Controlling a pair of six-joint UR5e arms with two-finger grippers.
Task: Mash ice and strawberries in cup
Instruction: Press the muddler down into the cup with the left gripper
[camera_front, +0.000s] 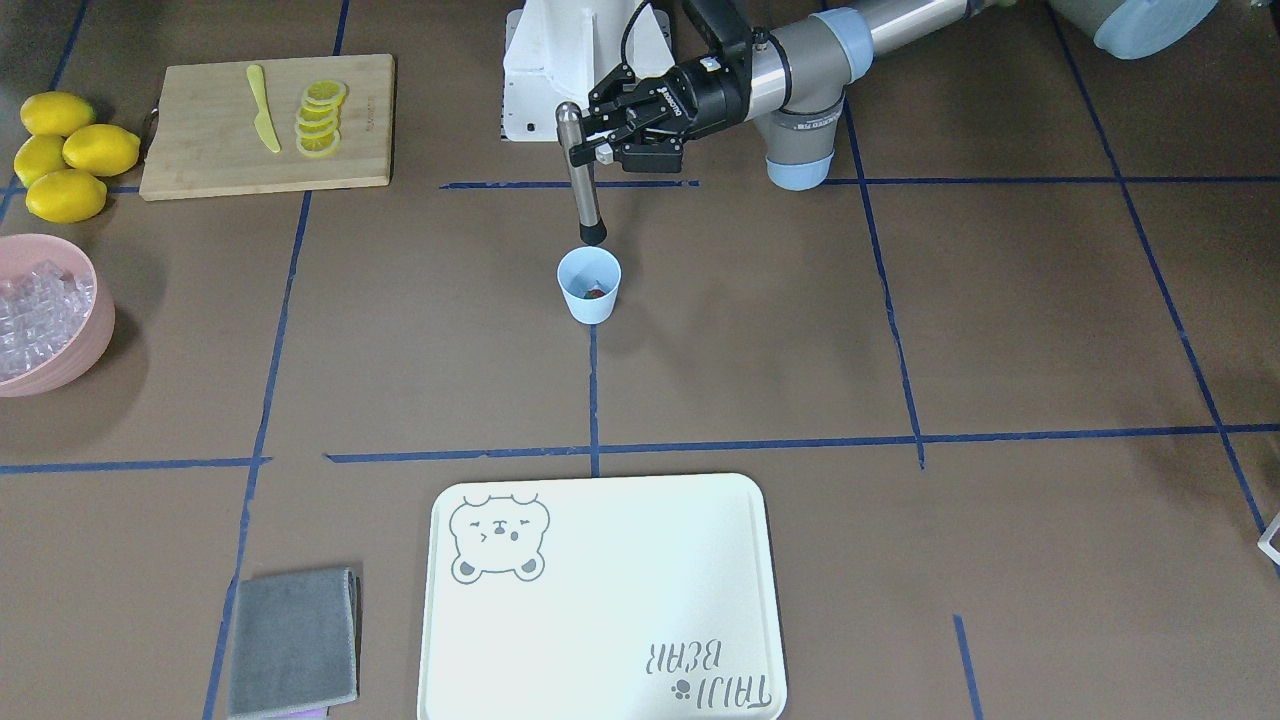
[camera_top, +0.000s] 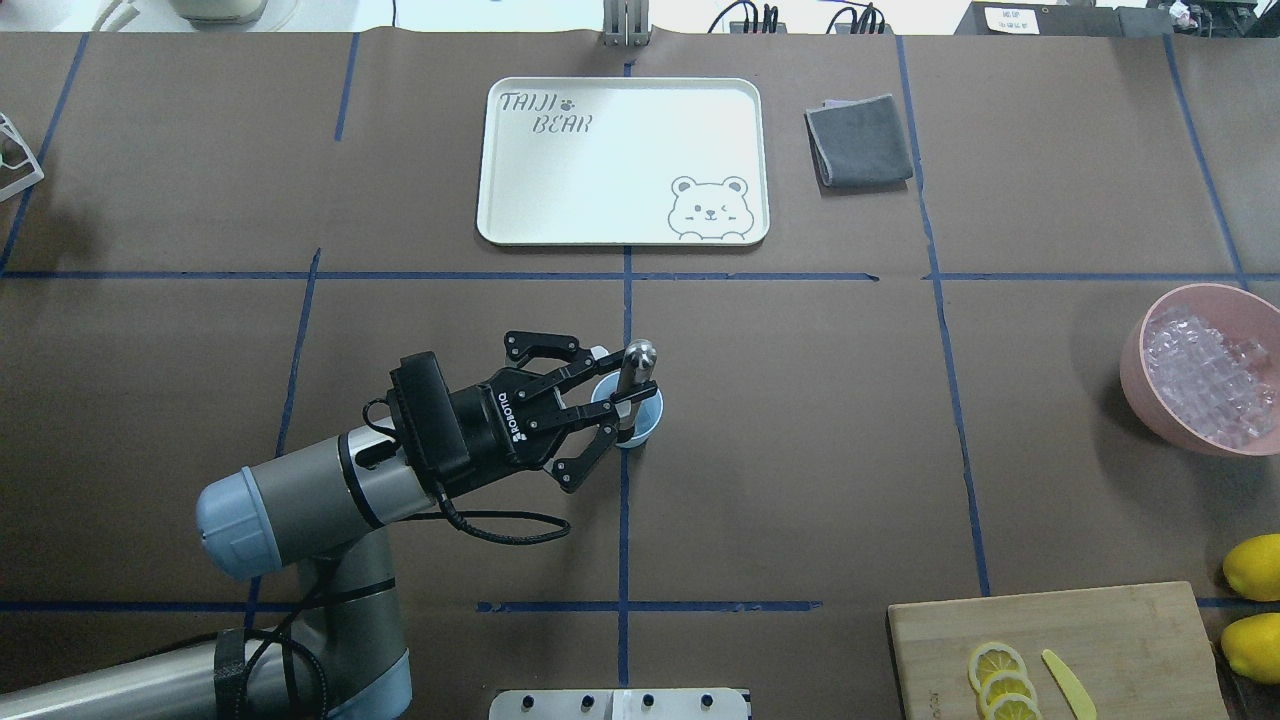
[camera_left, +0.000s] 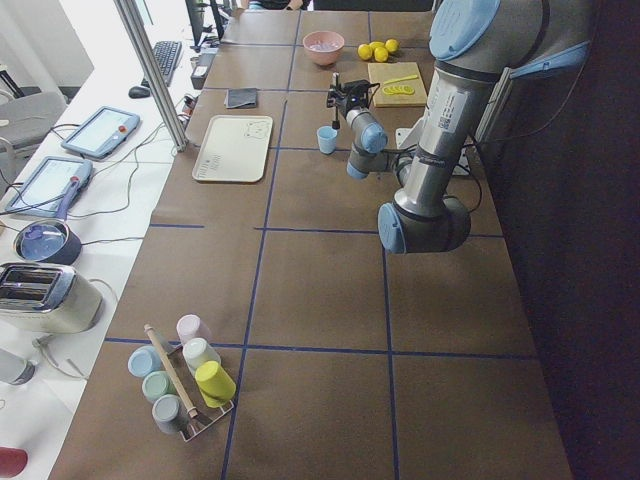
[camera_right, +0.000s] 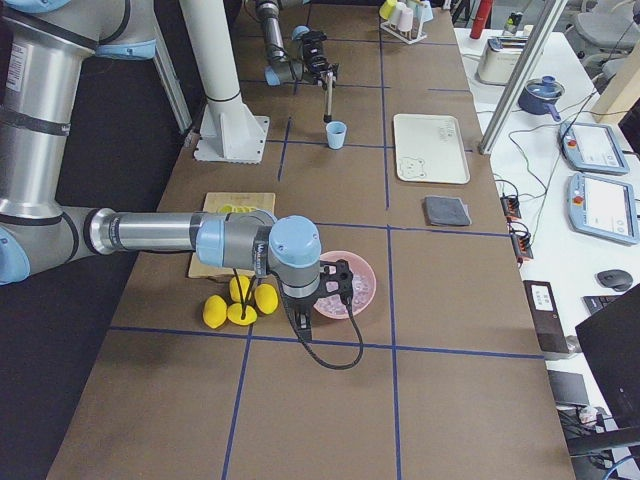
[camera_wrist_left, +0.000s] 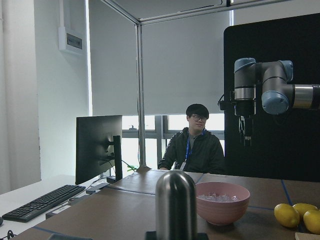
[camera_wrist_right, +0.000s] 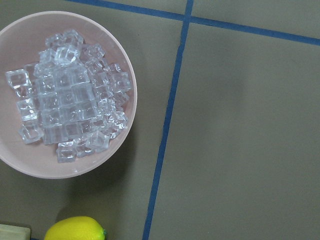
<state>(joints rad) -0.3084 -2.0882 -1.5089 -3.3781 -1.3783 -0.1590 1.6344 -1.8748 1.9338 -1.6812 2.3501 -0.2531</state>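
Note:
The light-blue cup (camera_front: 590, 290) stands at the table's middle, with the red strawberry (camera_front: 595, 293) inside it. I cannot make out ice in the cup. My left gripper (camera_front: 585, 143) is shut on an upright metal muddler (camera_front: 580, 180), whose black tip hangs just above the cup's rim. In the overhead view the left gripper (camera_top: 612, 385) and muddler (camera_top: 637, 362) are over the cup (camera_top: 643, 422). The ice (camera_wrist_right: 75, 100) fills a pink bowl (camera_wrist_right: 131, 85). My right gripper (camera_right: 335, 283) hovers above that bowl; its fingers are open.
A cutting board (camera_front: 210, 150) holds lemon slices (camera_front: 320, 120) and a yellow knife (camera_front: 262, 110). Whole lemons (camera_front: 65, 155) lie beside it, near the pink bowl (camera_front: 98, 330). A cream tray (camera_front: 600, 600) and a grey cloth (camera_front: 292, 640) are across the table.

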